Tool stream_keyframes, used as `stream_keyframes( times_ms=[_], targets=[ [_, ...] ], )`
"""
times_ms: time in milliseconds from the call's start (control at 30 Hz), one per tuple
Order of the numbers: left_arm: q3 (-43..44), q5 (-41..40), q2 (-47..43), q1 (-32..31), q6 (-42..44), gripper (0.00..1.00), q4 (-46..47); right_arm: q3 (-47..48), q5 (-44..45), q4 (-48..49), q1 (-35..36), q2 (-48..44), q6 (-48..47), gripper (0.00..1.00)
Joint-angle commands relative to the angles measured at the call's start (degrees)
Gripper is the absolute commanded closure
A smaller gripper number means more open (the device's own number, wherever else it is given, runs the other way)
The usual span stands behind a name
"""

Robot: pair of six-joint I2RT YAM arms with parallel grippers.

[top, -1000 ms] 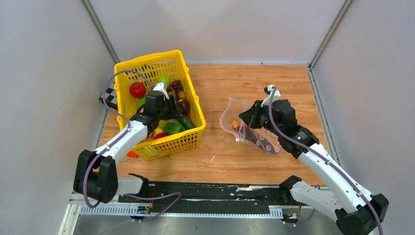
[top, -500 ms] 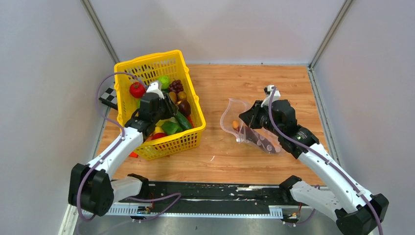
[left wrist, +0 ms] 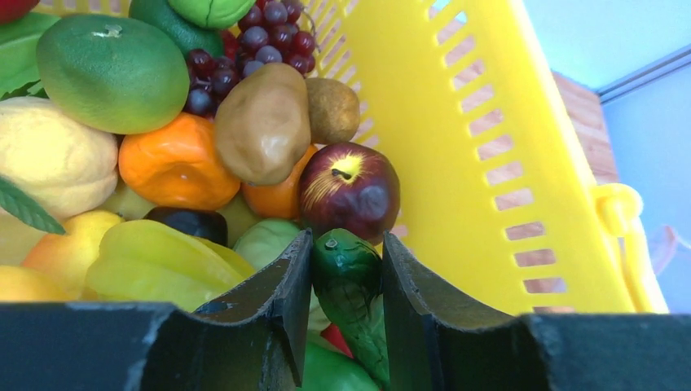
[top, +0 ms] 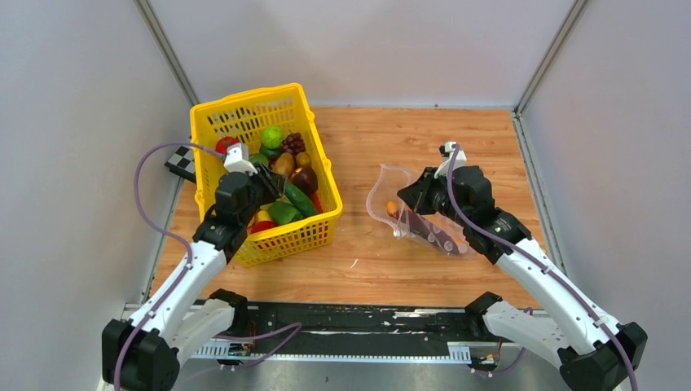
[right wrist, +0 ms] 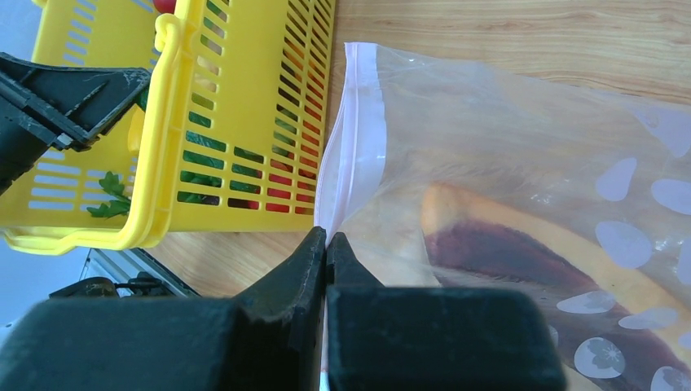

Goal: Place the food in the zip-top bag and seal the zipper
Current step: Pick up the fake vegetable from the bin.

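Left gripper, top view: the left gripper (top: 273, 179) reaches into the yellow lattice plastic basket (top: 314, 232); its arm has drawn back toward the near-left over the last second.
Right gripper, top view: the right gripper (top: 406, 210) has not moved and holds the clear dotted zip-top bag (top: 379, 199), mouth facing the basket, well apart from the left one.
Left wrist view: the jaws, wider a moment ago, now press both flanks of a glossy dark green toy cucumber (left wrist: 350, 293). The gripper has moved up over the last second.
Right wrist view: the jaws are pinched closed on the pale pink zipper strip (right wrist: 346, 130). One brown-orange food piece (right wrist: 489, 236) already lies inside.
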Motion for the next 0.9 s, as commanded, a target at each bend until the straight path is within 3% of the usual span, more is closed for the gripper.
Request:
stream_keyframes(
  times_ms=[0, 633, 867],
  targets=[
    [-0.93, -0.62, -4.95, 0.40, -2.90, 0.76, 6.91, 1.78, -1.34, 3.45, 0.01, -0.34, 1.29, 1.00],
    [-5.92, -2.77, -19.24, 0.40, -6.35, 0.84, 15.49, 0.84, -3.06, 5.63, 0.00, -0.46, 3.35, 1.00],
    [-7.46, 2.30, -21.48, 0.32, -12.47, 0.85, 24.52, -1.91, -1.88, 9.65, 0.00, -2.12, 9.37, 1.00]
  ],
)
